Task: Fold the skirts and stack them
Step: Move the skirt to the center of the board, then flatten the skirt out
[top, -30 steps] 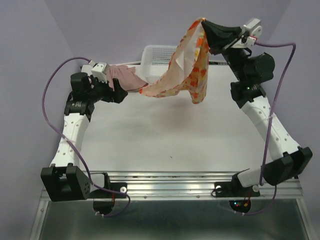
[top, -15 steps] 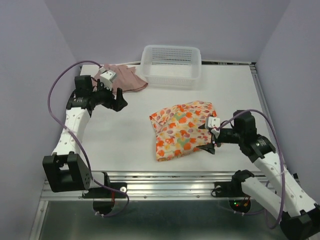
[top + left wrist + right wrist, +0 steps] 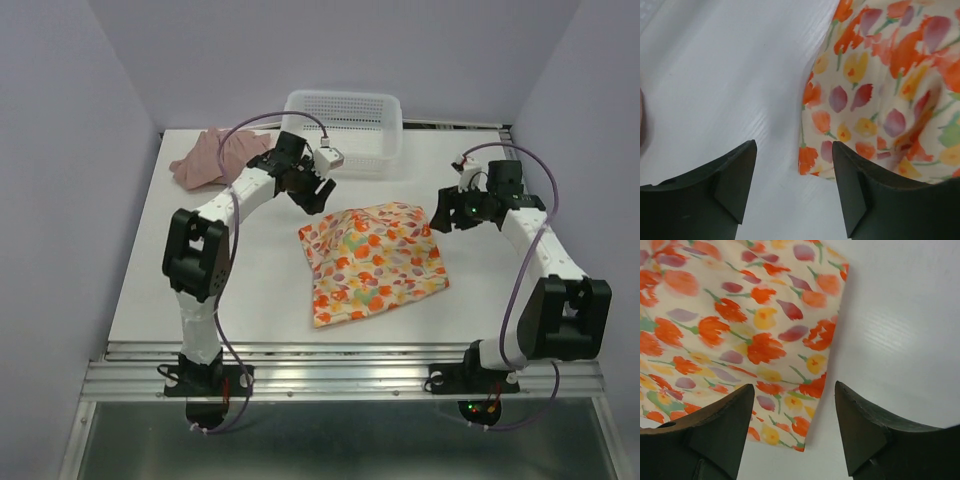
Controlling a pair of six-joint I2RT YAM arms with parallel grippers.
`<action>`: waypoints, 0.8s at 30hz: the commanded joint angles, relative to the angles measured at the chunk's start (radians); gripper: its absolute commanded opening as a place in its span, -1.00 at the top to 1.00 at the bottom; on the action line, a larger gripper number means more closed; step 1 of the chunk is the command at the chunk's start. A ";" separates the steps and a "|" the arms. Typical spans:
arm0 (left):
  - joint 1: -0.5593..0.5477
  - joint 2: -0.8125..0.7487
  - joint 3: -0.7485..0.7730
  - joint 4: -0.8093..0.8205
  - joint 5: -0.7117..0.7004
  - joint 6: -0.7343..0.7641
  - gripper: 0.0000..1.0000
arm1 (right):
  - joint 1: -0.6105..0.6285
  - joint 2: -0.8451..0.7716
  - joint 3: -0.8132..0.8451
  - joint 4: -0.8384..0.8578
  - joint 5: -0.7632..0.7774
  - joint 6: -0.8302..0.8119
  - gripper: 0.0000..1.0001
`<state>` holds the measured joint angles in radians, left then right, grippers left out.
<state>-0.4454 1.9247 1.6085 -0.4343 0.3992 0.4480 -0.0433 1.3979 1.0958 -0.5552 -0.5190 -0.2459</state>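
The cream skirt with orange, red and yellow print (image 3: 372,262) lies flat mid-table. The pink skirt (image 3: 212,156) sits bunched at the back left, apart from both arms. My left gripper (image 3: 311,194) hovers at the printed skirt's back-left corner, open; in the left wrist view that skirt corner (image 3: 812,162) lies between my fingers (image 3: 735,175), ungripped. My right gripper (image 3: 441,216) is open over the back-right corner, with the printed skirt's edge (image 3: 805,390) between its fingers (image 3: 860,425) in the right wrist view.
A white mesh basket (image 3: 345,103) stands at the back centre, just behind the left gripper. Purple walls close in both sides and the back. A metal rail (image 3: 340,365) runs along the near edge.
The printed skirt, earlier hanging from my shut right gripper above the basket, now lies flat on the table. The right gripper has opened. Both arms have moved to the skirt's back corners.
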 commanded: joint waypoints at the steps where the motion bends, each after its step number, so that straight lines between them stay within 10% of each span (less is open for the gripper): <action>1: 0.011 0.086 0.071 -0.090 -0.072 -0.012 -0.40 | -0.036 0.045 0.058 -0.231 0.017 -0.001 -0.38; 14: -0.009 0.037 -0.169 -0.185 -0.043 0.109 0.43 | -0.036 0.306 0.053 -0.423 0.003 -0.102 -0.31; 18: 0.008 -0.016 -0.300 -0.173 -0.076 0.100 1.00 | -0.036 0.337 0.042 -0.416 0.037 -0.107 -0.31; 24: 0.042 -0.205 -0.482 -0.241 -0.126 0.191 1.00 | -0.036 0.334 0.038 -0.396 0.076 -0.112 -0.31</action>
<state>-0.4187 1.8496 1.2175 -0.5743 0.3222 0.5575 -0.0834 1.7439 1.1084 -0.9398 -0.4706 -0.3397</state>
